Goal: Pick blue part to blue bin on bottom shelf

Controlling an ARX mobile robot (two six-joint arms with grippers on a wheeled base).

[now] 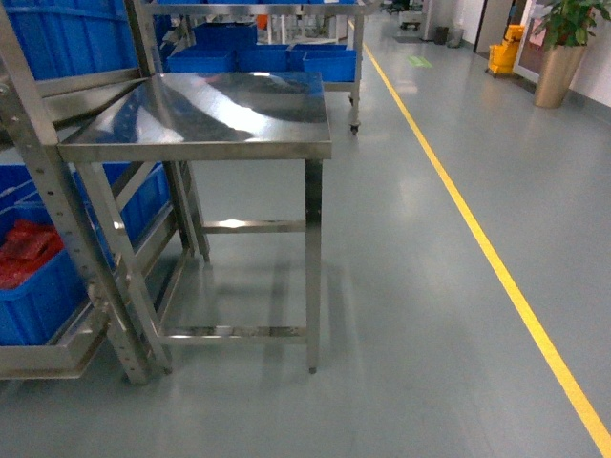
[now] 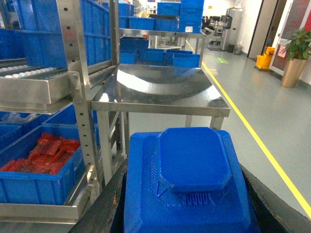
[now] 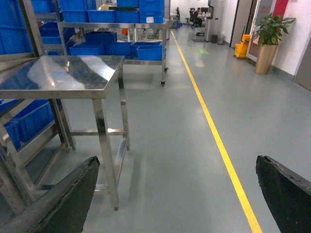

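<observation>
A large blue part, a flat block with a raised octagonal top, fills the lower middle of the left wrist view. My left gripper is shut on it, with black fingers against its two sides. To the left, a blue bin holding red pieces rests on the bottom shelf of the rack. The head view shows the same bin and bottom shelf at the far left, and neither gripper. My right gripper is open over bare floor with nothing between its fingers.
A small open-framed steel table stands straight ahead beside the rack's perforated uprights. More blue bins fill racks behind it. A yellow floor line runs along the right, with a potted plant at the far right.
</observation>
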